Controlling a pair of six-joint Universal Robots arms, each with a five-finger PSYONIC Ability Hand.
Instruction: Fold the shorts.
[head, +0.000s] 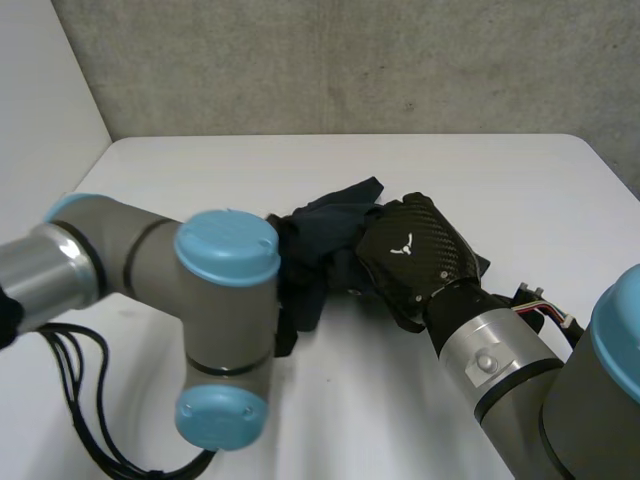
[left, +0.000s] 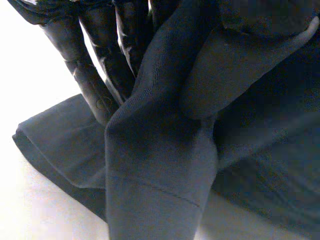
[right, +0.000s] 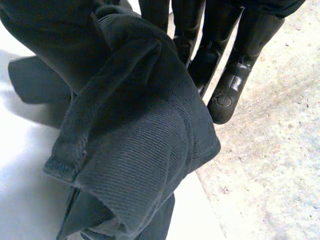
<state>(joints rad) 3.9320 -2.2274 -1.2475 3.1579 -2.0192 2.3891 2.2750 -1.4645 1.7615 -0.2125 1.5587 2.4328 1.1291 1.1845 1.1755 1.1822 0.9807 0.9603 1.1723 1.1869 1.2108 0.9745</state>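
Observation:
Dark navy shorts (head: 325, 225) lie bunched in the middle of the white table (head: 480, 180). My right hand (head: 410, 255) holds their right side, back upward. In the right wrist view, a hemmed fold of the shorts (right: 135, 150) is lifted off the table, pinched between the thumb and the fingers (right: 230, 85). In the left wrist view, my left hand (left: 90, 75) pinches a raised ridge of the shorts (left: 155, 150) between its thumb (left: 225, 65) and fingers, with more cloth spread on the table beneath. The left arm's wrist (head: 225, 330) covers the shorts' left part.
A grey concrete wall (head: 350, 60) runs behind the table's far edge. My bulky left arm crosses the front left of the table. White tabletop shows on every side of the shorts.

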